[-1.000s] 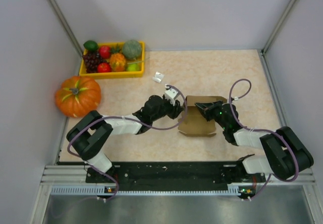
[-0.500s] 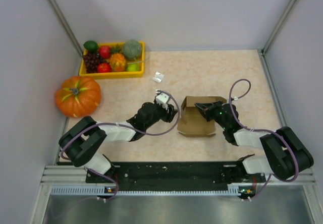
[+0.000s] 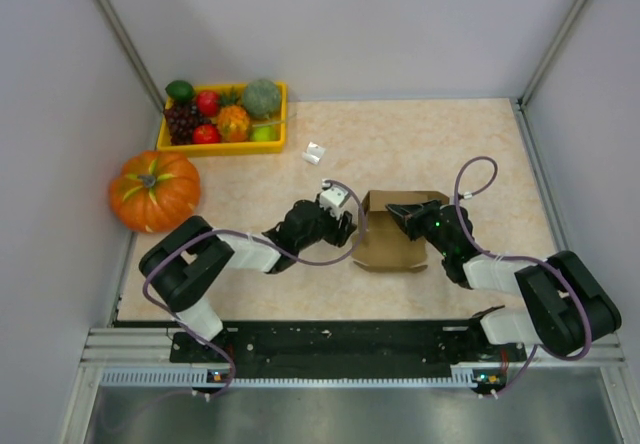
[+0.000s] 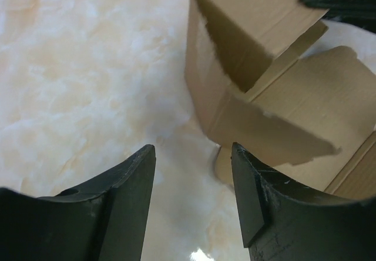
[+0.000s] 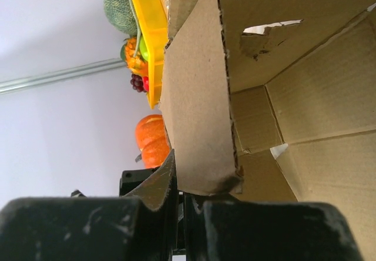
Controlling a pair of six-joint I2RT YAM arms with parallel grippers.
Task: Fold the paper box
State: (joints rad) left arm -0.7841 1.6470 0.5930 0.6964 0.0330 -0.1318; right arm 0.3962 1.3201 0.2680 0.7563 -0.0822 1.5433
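Marbled worktop (image 3: 450, 144), centre: half-erected paper box (image 3: 392, 236), right jaws clamped on one flap, left jaws apart just beside its left wall; side-folding step, next probably needs left jaws nudging that wall upright.

Plain brown kraft cardboard paper box (image 3: 392, 234), paler along its torn flap edges. Beneath it, the cream bench (image 3: 480, 124) with peach marbling. Matte black left gripper (image 4: 192, 149), black right gripper (image 5: 182, 176) too. Off left, a ribbed orange pumpkin (image 3: 154, 190) and a bright yellow plastic tray (image 3: 220, 147); purple cables (image 3: 481, 160), white arm links (image 3: 250, 253).
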